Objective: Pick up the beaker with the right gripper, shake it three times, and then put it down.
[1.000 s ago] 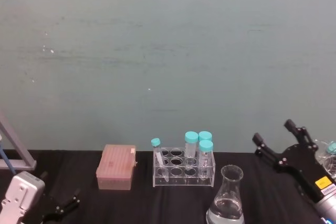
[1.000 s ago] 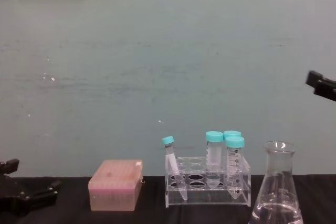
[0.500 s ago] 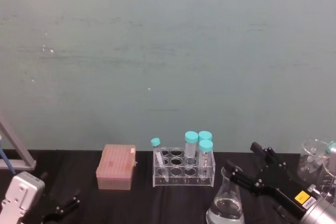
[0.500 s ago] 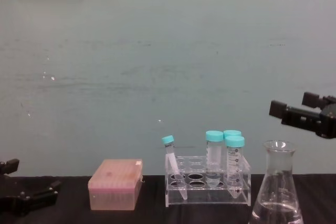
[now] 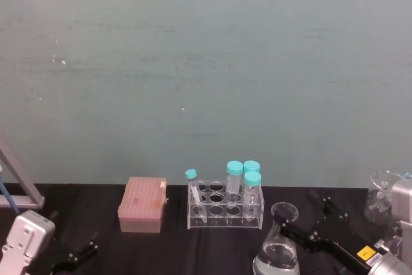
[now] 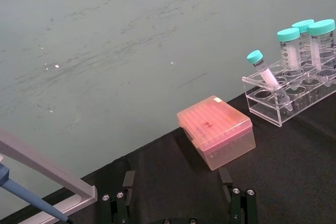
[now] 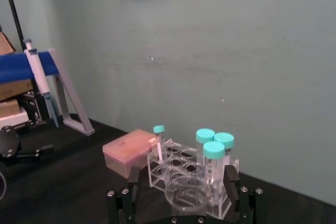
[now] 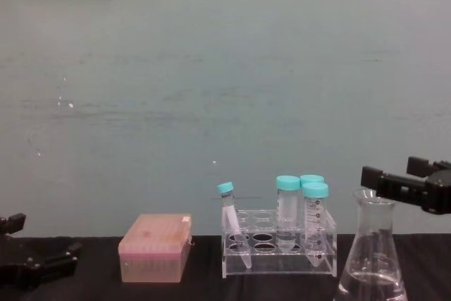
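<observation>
My right pincer (image 5: 306, 217) is spread wide and holds nothing. It sits low over the black table (image 5: 193, 249) at the height of the flask (image 5: 278, 249) rim. Seen from its wrist, the round rim (image 7: 188, 192) shows between my two blocky jaws with a gap on either side. From the chest, one fingertip (image 8: 372, 176) hangs just above the rim. From the head, the nearer fingertip lies right beside the neck; I cannot tell whether it touches the glass. The flask stands upright on the table with a little clear liquid in its wide base, in front of the clear tube rack (image 5: 225, 214) and to its right. A pink box (image 5: 143, 205) sits left of the rack. My left pincer (image 5: 77, 256) rests far off at the left, its thin fingers apart and empty.
</observation>
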Controlling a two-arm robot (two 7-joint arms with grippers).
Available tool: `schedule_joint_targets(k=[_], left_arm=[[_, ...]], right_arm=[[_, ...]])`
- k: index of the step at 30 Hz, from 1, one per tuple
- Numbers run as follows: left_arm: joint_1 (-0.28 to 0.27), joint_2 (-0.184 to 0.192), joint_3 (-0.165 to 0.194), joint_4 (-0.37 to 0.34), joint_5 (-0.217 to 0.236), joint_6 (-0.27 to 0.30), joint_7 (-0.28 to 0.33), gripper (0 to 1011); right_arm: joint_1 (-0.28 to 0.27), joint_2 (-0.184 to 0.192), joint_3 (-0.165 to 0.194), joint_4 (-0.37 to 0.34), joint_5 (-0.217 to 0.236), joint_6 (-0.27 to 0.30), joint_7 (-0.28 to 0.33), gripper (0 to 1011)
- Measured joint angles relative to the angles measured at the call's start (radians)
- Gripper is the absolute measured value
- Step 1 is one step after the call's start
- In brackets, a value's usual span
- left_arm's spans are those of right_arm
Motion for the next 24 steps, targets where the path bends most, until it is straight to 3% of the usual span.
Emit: schedule_joint_targets(k=[14,24], left_arm=[[0.0,0.0,0.0,0.0,0.0,0.0,0.0,1000],[0.0,0.0,0.0,0.0,0.0,0.0,0.0,1000]], right_arm=[[-0.002,-0.025,0.007,0.014,-0.039,0.083,-0.015,1000],[0.029,-0.066,0.006,0.072,-0.056,0.125,0.003,1000]])
